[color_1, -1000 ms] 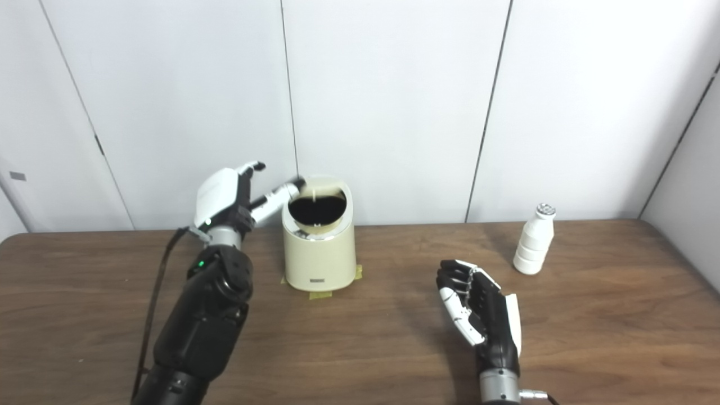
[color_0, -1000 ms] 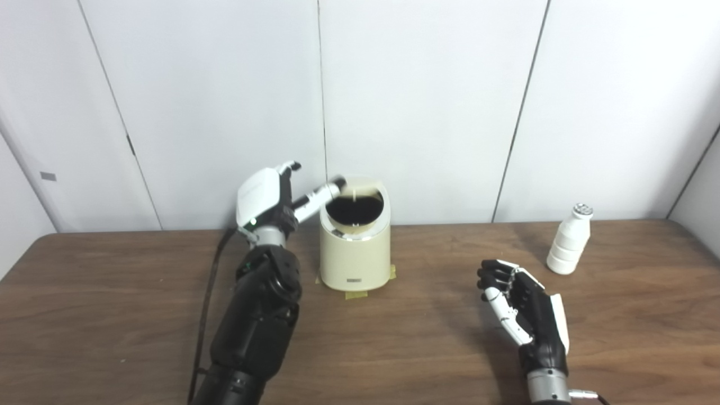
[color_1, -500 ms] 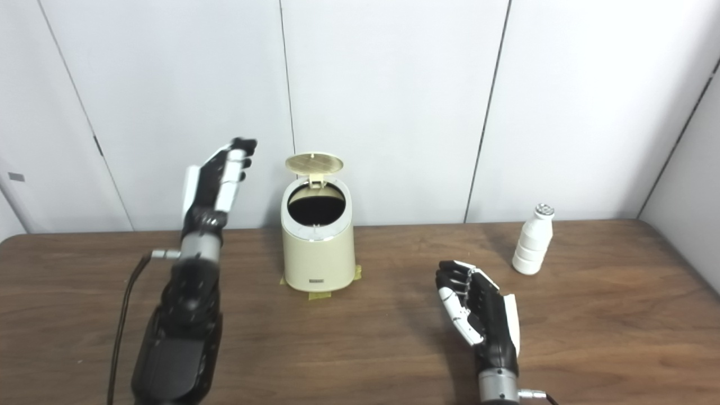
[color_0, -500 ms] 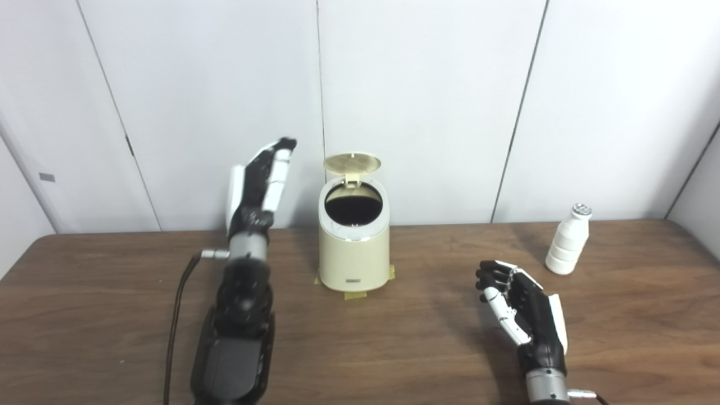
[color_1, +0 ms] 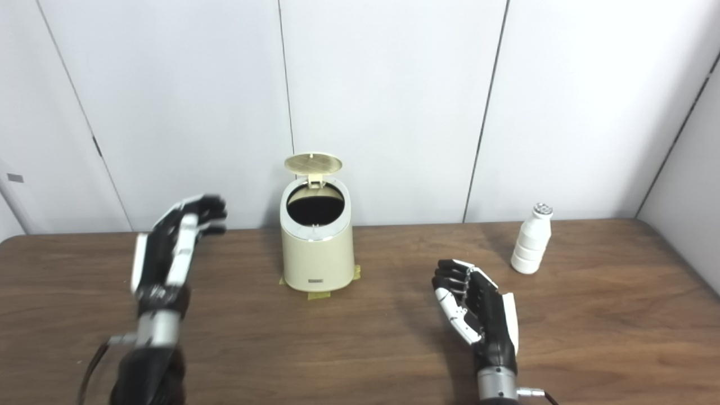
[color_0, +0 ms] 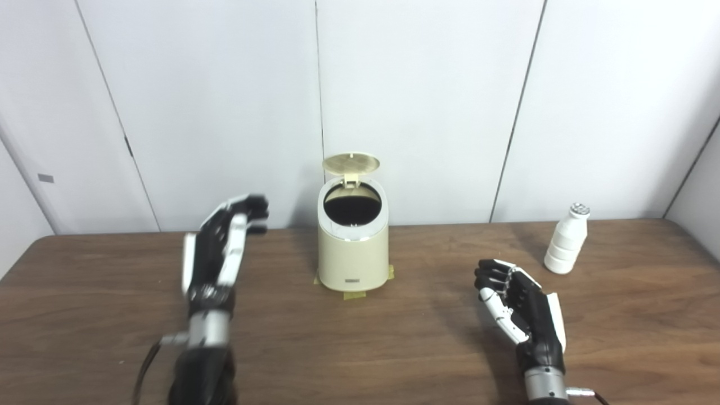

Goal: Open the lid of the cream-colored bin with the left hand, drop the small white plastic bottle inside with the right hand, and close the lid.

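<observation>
One cream-colored bin (color_0: 352, 247) stands at the middle of the frame, with one round lid (color_0: 351, 163) raised above its opening. One small white plastic bottle (color_0: 565, 246) stands at the right of the frame. Two robot hands show: one left hand (color_0: 218, 254) at the lower left and one right hand (color_0: 520, 306) at the lower right. One wooden table (color_0: 394, 343) fills the lower half, and three bits of yellowish tape (color_0: 355, 295) show at the bin's base.
</observation>
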Robot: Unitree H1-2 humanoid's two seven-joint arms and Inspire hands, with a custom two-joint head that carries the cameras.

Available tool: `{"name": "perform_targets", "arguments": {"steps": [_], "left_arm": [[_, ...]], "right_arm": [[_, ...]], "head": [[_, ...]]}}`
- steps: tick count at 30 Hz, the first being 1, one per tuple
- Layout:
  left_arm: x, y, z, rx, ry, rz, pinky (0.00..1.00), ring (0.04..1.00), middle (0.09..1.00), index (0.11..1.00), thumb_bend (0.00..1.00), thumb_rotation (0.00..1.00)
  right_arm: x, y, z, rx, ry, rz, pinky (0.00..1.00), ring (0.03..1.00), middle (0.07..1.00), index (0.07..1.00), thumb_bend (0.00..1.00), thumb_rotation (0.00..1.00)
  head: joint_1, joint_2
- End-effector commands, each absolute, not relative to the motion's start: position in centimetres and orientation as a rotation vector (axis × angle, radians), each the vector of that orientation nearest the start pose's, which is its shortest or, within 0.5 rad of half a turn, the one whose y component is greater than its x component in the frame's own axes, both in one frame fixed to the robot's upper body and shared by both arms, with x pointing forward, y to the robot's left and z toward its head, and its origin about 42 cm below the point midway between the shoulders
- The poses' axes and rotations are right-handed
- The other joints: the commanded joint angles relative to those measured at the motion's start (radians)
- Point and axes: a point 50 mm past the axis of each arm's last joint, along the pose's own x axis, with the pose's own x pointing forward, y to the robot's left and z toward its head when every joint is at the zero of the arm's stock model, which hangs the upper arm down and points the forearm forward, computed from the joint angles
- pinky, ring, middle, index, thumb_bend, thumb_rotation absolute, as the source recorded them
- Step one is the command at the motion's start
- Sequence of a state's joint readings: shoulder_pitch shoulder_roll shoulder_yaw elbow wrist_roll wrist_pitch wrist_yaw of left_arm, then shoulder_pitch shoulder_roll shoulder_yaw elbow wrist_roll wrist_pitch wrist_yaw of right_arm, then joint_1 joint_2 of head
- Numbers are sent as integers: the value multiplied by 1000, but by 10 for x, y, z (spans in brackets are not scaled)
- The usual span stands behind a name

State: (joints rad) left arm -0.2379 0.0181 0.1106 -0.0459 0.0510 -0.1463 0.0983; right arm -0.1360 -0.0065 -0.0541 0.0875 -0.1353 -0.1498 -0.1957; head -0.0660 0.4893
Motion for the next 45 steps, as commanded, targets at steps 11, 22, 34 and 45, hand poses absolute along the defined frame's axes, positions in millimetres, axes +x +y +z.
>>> {"name": "perform_targets", "arguments": {"steps": [11,22,34,45], "left_arm": [[310,250,166,38,-447,181,592,666,673,648,157,677],[303,249,151,35,-425,178,601,677,679,659,172,669],[302,250,151,44,-419,170,602,674,676,652,166,646],[303,241,156,62,-428,167,609,684,679,655,151,639]], "right_arm": [[324,-227,143,-131,-319,-239,517,594,632,629,326,172],[326,-266,184,-148,-555,-564,343,405,469,497,523,2],[325,-314,207,-171,-638,-783,362,464,491,481,523,2],[341,-345,217,-232,-550,-753,948,979,983,937,735,261]], "head": [[-29,5],[-46,18],[-44,29],[-40,29]]}}
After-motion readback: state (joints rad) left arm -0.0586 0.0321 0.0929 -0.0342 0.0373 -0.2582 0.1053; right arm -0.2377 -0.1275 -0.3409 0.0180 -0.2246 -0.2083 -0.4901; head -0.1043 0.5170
